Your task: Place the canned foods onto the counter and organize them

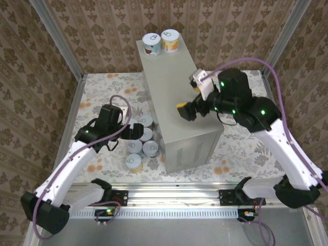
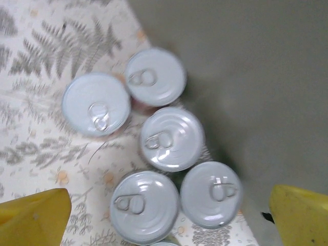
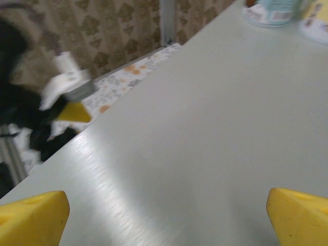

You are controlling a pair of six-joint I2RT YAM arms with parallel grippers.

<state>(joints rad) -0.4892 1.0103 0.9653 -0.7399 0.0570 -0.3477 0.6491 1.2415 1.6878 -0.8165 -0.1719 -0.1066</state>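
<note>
Two cans (image 1: 151,43) are sitting atop the smooth grey metal counter (image 1: 174,92), six round silvery lids (image 2: 171,138) clustering beneath the wide-spread left gripper (image 2: 167,218); right gripper (image 3: 166,218) likewise gaping.

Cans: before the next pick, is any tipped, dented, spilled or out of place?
Nothing stands out. The cans on the cloth stand upright, lids up, clustered beside the counter; two more stand upright at its far end. No dents or spills visible.

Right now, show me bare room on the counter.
The counter top is bare from the two cans at its far end to the near edge; the right hand hovers over its middle. Crowded: the floor cloth left of it, where cans cluster under the left hand.
</note>
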